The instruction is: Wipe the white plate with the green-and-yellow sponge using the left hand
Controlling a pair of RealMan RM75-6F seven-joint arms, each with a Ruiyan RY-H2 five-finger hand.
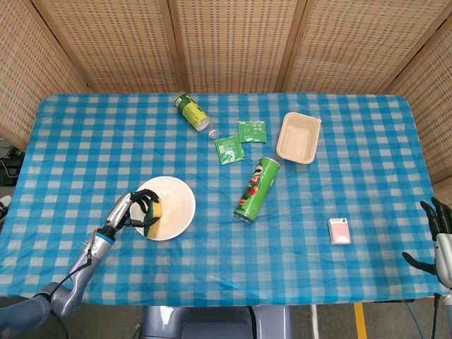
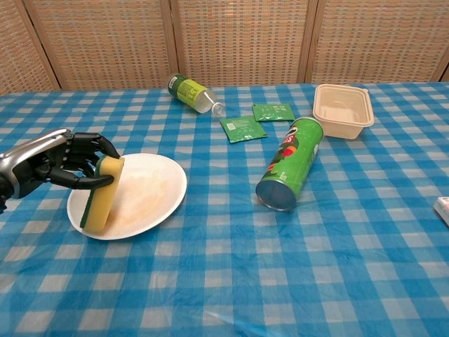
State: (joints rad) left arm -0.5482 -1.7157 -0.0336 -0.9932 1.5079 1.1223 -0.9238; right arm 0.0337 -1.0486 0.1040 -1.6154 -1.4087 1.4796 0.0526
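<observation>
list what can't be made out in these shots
- Right hand: cut off by the head view's right edge, absent from the chest view; open or shut is unclear.
- Sponge against plate: whether its lower edge touches is hidden by the sponge itself.
- Small box: label too small to read; cropped in the chest view.

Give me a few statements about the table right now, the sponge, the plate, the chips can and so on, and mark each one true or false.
1. The left hand holds the sponge over the plate. True.
2. The chips can stands upright. False: it lies on its side.
3. The bottle lies on its side near the far edge. True.
4. The beige container holds the two green packets. False: it is empty, and the packets lie on the cloth beside it.
5. The right hand holds the small pink box. False: it holds nothing, and the box lies apart from it.
</observation>
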